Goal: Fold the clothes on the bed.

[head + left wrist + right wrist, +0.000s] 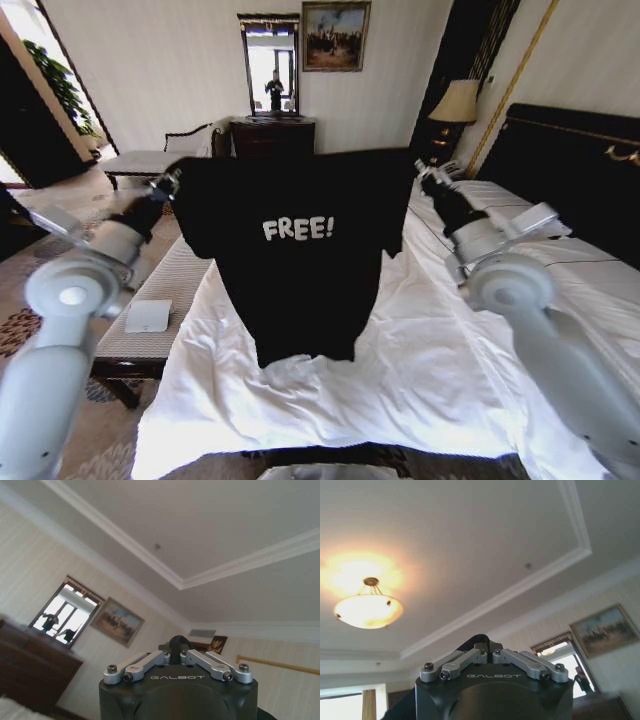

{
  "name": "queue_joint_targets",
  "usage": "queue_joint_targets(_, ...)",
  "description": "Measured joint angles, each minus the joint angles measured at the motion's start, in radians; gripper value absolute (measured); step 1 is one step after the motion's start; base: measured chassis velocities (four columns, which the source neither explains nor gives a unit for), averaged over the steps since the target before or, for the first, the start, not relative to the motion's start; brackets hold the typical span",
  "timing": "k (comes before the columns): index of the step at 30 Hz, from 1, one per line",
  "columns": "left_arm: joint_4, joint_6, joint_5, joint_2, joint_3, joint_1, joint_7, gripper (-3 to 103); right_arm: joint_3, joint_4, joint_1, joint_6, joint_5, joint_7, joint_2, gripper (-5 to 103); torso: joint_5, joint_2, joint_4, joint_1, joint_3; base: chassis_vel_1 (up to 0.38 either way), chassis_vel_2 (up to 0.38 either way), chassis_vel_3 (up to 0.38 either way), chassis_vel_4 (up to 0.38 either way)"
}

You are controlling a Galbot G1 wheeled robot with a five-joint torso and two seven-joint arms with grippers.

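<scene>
Head view has my left gripper [172, 181] and right gripper [424, 176] each with jaws pinching a shoulder of the black T-shirt [300, 250], hung mid-frame over the bed [420, 370]; I judge it light, limp, best gripped at those corners.

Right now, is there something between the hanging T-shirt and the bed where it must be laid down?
Nothing visible. The left hand and right hand hold the T-shirt up by its shoulders; its hem hangs just above bare white duvet on the bed.
</scene>
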Motion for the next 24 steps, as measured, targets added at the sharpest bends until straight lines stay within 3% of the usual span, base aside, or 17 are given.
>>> queue_joint_targets(2, -0.034, -0.02, -0.035, 0.053, -0.038, -0.012, -0.001, 2, 0.04, 0.03, 0.015, 0.018, 0.014, -0.007, -0.041, 0, 0.0001, 0.0, 0.0002, 0.0, 0.0, 0.0, 0.0, 0.0, 0.0)
queue_joint_targets(5, -0.052, -0.024, -0.054, 0.074, -0.061, 0.002, -0.004, 2, 0.057, 0.043, 0.006, 0.022, 0.015, -0.008, -0.056, 0, 0.0001, 0.0, 0.0003, 0.0, 0.0, 0.0, 0.0, 0.0, 0.0)
queue_joint_targets(10, -0.185, -0.023, -0.067, 0.086, -0.233, 0.263, 0.015, 2, 0.193, 0.151, -0.262, 0.0, -0.049, -0.004, -0.055, 0, 0.0003, 0.0, 0.0, 0.0, 0.0, 0.0, 0.0, 0.0, 0.0)
queue_joint_targets(11, -0.185, -0.023, -0.067, 0.086, -0.233, 0.263, 0.015, 2, 0.193, 0.151, -0.262, 0.0, -0.049, -0.004, -0.055, 0, 0.0003, 0.0, 0.0, 0.0, 0.0, 0.0, 0.0, 0.0, 0.0)
queue_joint_targets(13, -0.259, -0.023, -0.068, 0.049, -0.376, 0.444, 0.038, 2, 0.278, 0.212, -0.423, -0.038, -0.068, 0.016, -0.026, 0, 0.0003, 0.0, 0.0, 0.0, 0.0, 0.0, 0.0, 0.0, 0.0)
queue_joint_targets(14, -0.259, -0.023, -0.068, 0.049, -0.376, 0.444, 0.038, 2, 0.278, 0.212, -0.423, -0.038, -0.068, 0.016, -0.026, 0, 0.0003, 0.0, 0.0, 0.0, 0.0, 0.0, 0.0, 0.0, 0.0)
queue_joint_targets(16, -0.276, -0.02, -0.109, -0.011, -0.54, 0.626, 0.049, 2, 0.314, 0.224, -0.52, -0.079, -0.064, 0.06, 0.004, 0, 0.0003, 0.0, 0.0002, 0.0, 0.0, 0.0, 0.0, 0.0, 0.0)
queue_joint_targets(17, -0.276, -0.02, -0.109, -0.011, -0.54, 0.626, 0.049, 2, 0.314, 0.224, -0.52, -0.079, -0.064, 0.06, 0.004, 0, 0.0003, 0.0, 0.0002, 0.0, 0.0, 0.0, 0.0, 0.0, 0.0)
queue_joint_targets(18, -0.277, -0.017, -0.159, -0.043, -0.607, 0.685, 0.047, 2, 0.33, 0.225, -0.537, -0.095, -0.051, 0.077, 0.014, 0, -0.0001, 0.0, 0.0015, 0.0, 0.0, 0.0, 0.0, 0.0, 0.0)
queue_joint_targets(20, -0.279, -0.016, -0.278, -0.067, -0.734, 0.726, 0.025, 2, 0.377, 0.227, -0.542, -0.11, -0.024, 0.083, 0.02, 0, -0.0002, 0.0, 0.0007, 0.0, 0.0, 0.0, 0.0, 0.0, 0.0)
queue_joint_targets(21, -0.279, -0.016, -0.278, -0.067, -0.734, 0.726, 0.025, 2, 0.377, 0.227, -0.542, -0.11, -0.024, 0.083, 0.02, 0, -0.0002, 0.0, 0.0007, 0.0, 0.0, 0.0, 0.0, 0.0, 0.0)
queue_joint_targets(24, -0.279, -0.014, -0.412, -0.045, -0.878, 0.735, 0.008, 2, 0.467, 0.227, -0.537, -0.112, -0.003, 0.053, -0.005, 0, 0.0003, 0.0, 0.0001, 0.0, 0.0, 0.0, 0.0, 0.0, 0.0)
